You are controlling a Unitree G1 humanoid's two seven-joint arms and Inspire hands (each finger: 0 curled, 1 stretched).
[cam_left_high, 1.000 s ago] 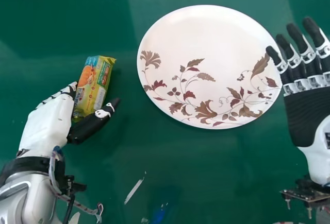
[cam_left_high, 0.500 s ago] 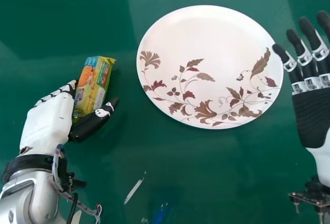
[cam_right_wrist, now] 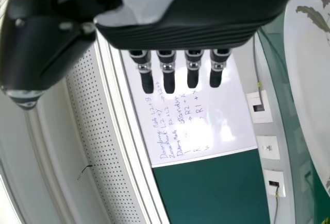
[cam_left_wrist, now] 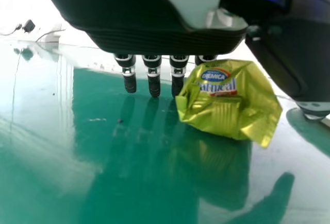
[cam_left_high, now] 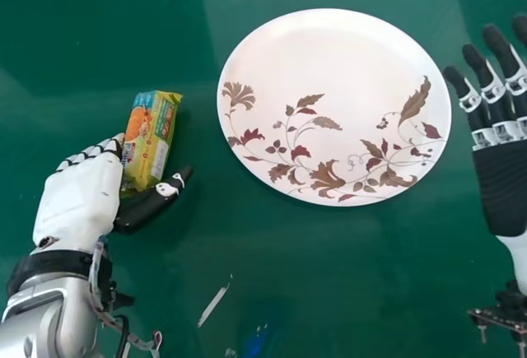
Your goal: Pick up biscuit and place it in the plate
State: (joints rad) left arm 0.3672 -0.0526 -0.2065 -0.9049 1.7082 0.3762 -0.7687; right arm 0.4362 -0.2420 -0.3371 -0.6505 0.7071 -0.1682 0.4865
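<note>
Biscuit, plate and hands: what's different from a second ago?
The right hand moved right, away from the plate. The thumb of the left hand eased slightly toward the robot; the biscuit shifted a touch at most. Nothing was grasped or released. The plate stayed put.

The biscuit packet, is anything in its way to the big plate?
Nothing visible: just green table lies between the packet and the plate. The left hand has its thumb beside the packet's near end.
</note>
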